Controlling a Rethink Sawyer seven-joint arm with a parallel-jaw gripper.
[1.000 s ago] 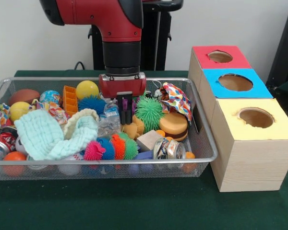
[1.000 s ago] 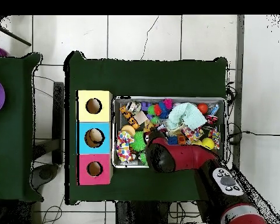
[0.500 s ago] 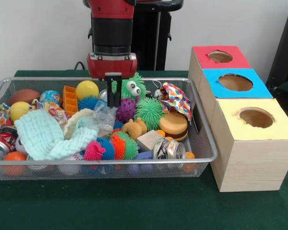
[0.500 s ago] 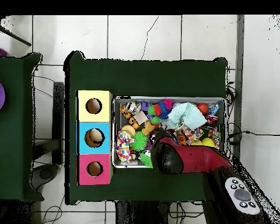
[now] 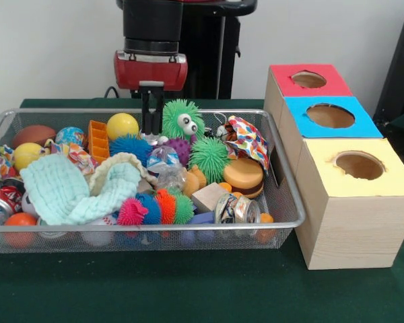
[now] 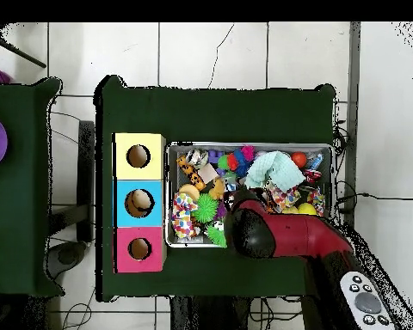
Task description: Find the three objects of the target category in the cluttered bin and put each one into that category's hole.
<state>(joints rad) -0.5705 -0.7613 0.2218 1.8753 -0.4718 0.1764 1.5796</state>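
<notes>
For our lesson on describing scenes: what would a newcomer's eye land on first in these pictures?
First the wire-mesh bin, heaped with bright toys: a pale green cloth at its left, a spiky green creature with googly eyes at the back. The red gripper hangs just over the pile beside that creature. To the right stand three wooden boxes topped red, blue and yellow, each with a round hole.

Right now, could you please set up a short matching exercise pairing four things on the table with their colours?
Things:
1. box nearest the front camera
2. middle box
3. folded cloth in the wire bin
4. googly-eyed spiky toy

Colours:
A. blue top
B. green
C. yellow top
D. pale mint

Pairs: 1-C, 2-A, 3-D, 4-B
</notes>
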